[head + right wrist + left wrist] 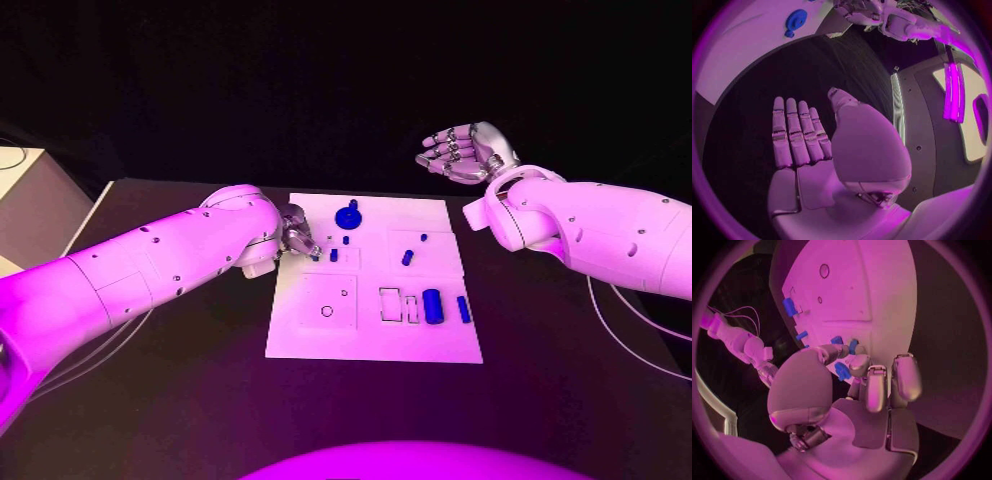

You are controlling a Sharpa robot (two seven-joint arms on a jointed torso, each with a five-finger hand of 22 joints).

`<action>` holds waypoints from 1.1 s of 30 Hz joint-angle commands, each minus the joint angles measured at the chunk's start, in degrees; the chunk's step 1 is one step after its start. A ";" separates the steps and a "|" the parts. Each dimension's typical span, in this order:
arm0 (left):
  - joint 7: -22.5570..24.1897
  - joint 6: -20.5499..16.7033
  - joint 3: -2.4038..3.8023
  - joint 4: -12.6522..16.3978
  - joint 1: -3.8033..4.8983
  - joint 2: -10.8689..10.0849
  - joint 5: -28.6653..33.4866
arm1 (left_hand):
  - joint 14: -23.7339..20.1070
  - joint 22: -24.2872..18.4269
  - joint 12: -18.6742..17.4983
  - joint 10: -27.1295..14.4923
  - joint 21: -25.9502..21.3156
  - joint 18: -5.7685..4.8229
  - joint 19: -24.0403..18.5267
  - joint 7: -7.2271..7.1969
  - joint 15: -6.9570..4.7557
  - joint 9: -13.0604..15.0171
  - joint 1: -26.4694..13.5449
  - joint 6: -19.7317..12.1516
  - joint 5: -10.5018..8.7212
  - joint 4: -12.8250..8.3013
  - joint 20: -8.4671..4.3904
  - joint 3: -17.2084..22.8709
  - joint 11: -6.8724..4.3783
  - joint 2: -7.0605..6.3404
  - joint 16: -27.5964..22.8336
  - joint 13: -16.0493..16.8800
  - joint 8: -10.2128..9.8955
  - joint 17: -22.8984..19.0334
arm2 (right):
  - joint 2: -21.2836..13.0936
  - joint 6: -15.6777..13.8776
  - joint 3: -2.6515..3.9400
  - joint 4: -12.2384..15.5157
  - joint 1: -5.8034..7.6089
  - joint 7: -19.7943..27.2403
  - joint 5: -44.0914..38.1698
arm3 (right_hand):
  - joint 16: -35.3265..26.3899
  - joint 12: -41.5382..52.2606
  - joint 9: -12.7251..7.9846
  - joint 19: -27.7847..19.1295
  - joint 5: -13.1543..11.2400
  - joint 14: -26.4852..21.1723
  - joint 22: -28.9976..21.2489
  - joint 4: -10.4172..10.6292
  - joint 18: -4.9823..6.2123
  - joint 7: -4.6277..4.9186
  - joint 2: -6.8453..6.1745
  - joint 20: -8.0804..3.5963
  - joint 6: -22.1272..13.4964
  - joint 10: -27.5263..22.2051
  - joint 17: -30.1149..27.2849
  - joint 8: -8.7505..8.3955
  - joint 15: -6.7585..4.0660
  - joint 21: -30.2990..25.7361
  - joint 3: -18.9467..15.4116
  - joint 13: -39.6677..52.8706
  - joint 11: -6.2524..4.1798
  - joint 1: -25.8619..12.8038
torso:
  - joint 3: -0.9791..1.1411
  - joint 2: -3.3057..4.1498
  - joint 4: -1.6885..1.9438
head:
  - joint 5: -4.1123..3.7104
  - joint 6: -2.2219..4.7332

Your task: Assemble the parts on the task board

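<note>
The white task board (pixel 378 330) lies in the middle of the black table. My left hand (pixel 296 238) is at the board's left edge, and its thumb and a finger pinch a small blue part (pixel 842 371) just above the board. Two more small blue parts (pixel 333 255) lie close to its fingertips. A round blue knob (pixel 348 215) stands near the far edge and shows again in the right wrist view (pixel 795 21). A blue cylinder (pixel 433 301) and a thin blue bar (pixel 463 308) lie at the right. My right hand (pixel 462 152) is raised beyond the far right corner, holding nothing, its fingers (pixel 798 132) straight.
The board has a round hole (pixel 327 311) and rectangular slots (pixel 391 304) near its front. Small blue parts (pixel 408 257) lie mid-board. A pale cabinet (pixel 29 200) stands at the table's left. Cables (pixel 635 330) hang beside my right arm.
</note>
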 commanded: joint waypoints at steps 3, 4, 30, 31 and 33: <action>0.71 0.91 -0.48 -0.01 -0.43 0.39 0.62 | 5.51 0.17 0.35 0.59 0.12 -0.96 -0.03 -0.81 -0.43 0.17 -1.18 0.23 0.00 -8.07 0.06 7.72 -0.12 -0.26 0.33 0.25 0.09 13.16 | -0.04 0.78 0.02 0.12 -0.02 0.72 -0.06 | -0.22 -0.34 -0.07 -0.41 0.24 -0.29 -0.07 0.08 0.40 1.72 0.66 -0.06 0.43 0.02 -0.06 -0.20 -0.03 0.03 -0.26 -0.03 0.11 -0.02 | -0.01 -0.02 0.02 | -0.14 -0.16; 0.70 0.87 -0.52 -0.02 -0.43 0.39 0.68 | 5.52 0.10 0.36 0.64 0.07 -0.95 -0.07 -0.96 -0.50 0.18 -1.43 0.23 -0.03 -7.81 0.02 7.32 -0.23 -0.40 0.35 0.22 0.08 13.20 | -0.04 0.78 0.02 0.12 -0.02 0.72 -0.05 | -0.22 -0.35 -0.07 -0.42 0.23 -0.28 -0.08 0.12 0.40 1.72 0.69 -0.06 0.45 0.03 -0.10 -0.22 -0.03 0.04 -0.31 -0.03 0.12 -0.08 | 0.00 -0.01 0.02 | -0.16 -0.18; -0.32 0.44 -0.72 -0.27 -0.47 0.12 -0.38 | 5.20 -1.06 0.04 -0.98 -1.03 -0.76 -0.56 -1.49 -0.85 -1.82 -3.34 1.80 -0.32 -1.30 -0.50 -7.12 -0.55 -2.73 -0.16 -0.72 -2.19 12.11 | -0.15 0.32 0.02 0.10 -0.02 0.66 -0.09 | -0.25 -0.37 -0.07 -0.44 0.24 -0.29 -0.08 0.22 0.40 1.72 0.74 -0.05 0.47 0.04 -0.19 -0.25 -0.02 0.04 -0.42 -0.03 0.13 -0.21 | -0.05 -0.04 0.03 | -0.21 -0.32; -0.35 0.39 -0.72 -0.26 -0.47 0.11 -0.48 | 5.20 -1.14 0.05 -1.00 -1.08 -0.74 -0.60 -1.47 -0.83 -1.84 -3.28 1.82 -0.31 -1.13 -0.49 -7.52 -0.54 -2.72 -0.15 -0.73 -2.21 12.13 | -0.16 0.29 0.02 0.11 -0.02 0.65 -0.10 | -0.25 -0.37 -0.07 -0.44 0.24 -0.29 -0.08 0.22 0.40 1.72 0.74 -0.05 0.47 0.04 -0.19 -0.25 -0.02 0.04 -0.42 -0.03 0.13 -0.21 | -0.06 -0.03 0.03 | -0.22 -0.32; -0.54 0.14 -0.71 -0.22 -0.48 0.04 -0.77 | 5.20 -1.10 0.02 -1.04 -1.08 -0.75 -0.58 -1.46 -0.82 -1.85 -3.22 1.82 -0.31 -0.97 -0.49 -7.88 -0.53 -2.71 -0.16 -0.78 -2.24 12.12 | -0.18 0.24 0.02 0.12 -0.02 0.64 -0.11 | -0.25 -0.37 -0.07 -0.44 0.26 -0.29 -0.09 0.23 0.40 1.72 0.73 -0.05 0.47 0.04 -0.21 -0.26 -0.02 0.04 -0.45 -0.03 0.13 -0.23 | -0.09 -0.02 0.05 | -0.24 -0.31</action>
